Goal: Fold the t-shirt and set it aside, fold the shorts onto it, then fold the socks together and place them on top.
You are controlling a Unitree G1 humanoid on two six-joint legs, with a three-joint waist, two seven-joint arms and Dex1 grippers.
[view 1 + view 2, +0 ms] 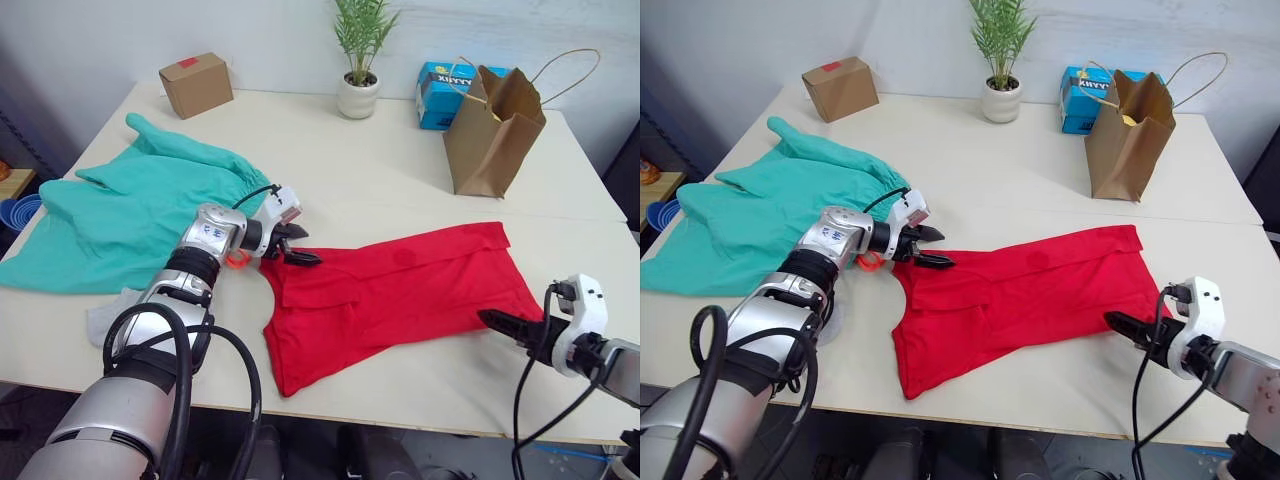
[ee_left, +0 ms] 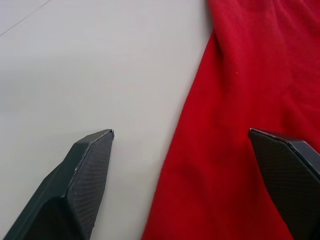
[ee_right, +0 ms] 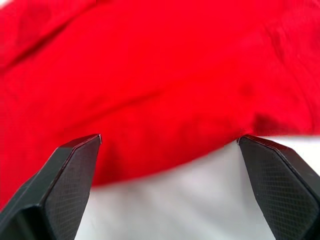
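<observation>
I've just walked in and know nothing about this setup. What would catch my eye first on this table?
The bright red t-shirt sprawls partly folded across the table's near middle, with the left pincer open at its upper left edge and the right pincer open at its lower right corner. To its left lie the teal-green shorts, spread out.

Pale cream table (image 1: 330, 150) with a thin seam running across its top, set against a plain white wall (image 1: 270, 40). Along the far edge: small cardboard box (image 1: 196, 84) with a red label, potted green plant (image 1: 358, 60) in a white pot, blue carton (image 1: 443, 92) behind a brown paper bag (image 1: 492, 130) with string handles. Blue bowl-like object (image 1: 18, 212) beside the table. Soft, even light.
</observation>
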